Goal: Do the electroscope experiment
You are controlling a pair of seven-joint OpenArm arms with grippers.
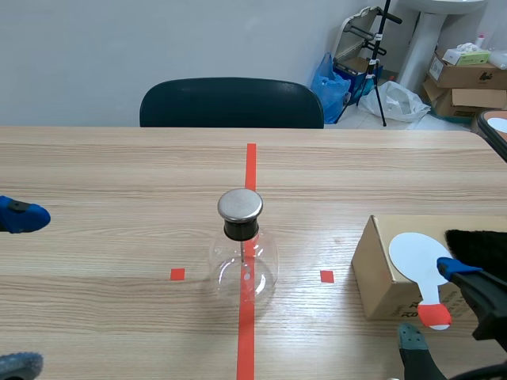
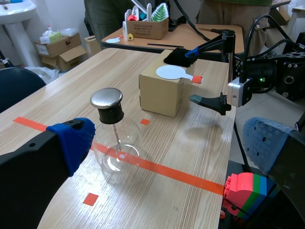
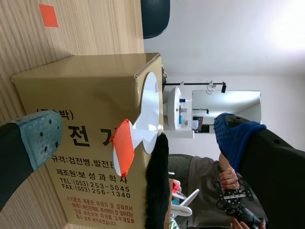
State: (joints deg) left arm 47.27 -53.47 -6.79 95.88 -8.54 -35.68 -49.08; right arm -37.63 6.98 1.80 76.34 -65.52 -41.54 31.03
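Note:
The electroscope, a round glass flask (image 1: 242,257) with a metal cap, stands on the red tape line mid-table. To its right a cardboard box (image 1: 379,273) carries a white paddle (image 1: 414,255) with an orange-red handle tip and a black fur cloth (image 1: 479,245). My right gripper (image 1: 434,305) is open at the box's near corner, its fingers either side of the paddle handle (image 3: 122,148) without touching it. My left gripper (image 1: 22,289) hangs open at the far left, well apart from the flask (image 2: 114,138).
A dark chair (image 1: 231,103) stands behind the table's far edge. Boxes and bags (image 1: 463,75) crowd the back right corner of the room. A coloured brick block (image 2: 243,193) sits by the table's edge near my left gripper. A person's hand (image 3: 228,179) shows beyond the box.

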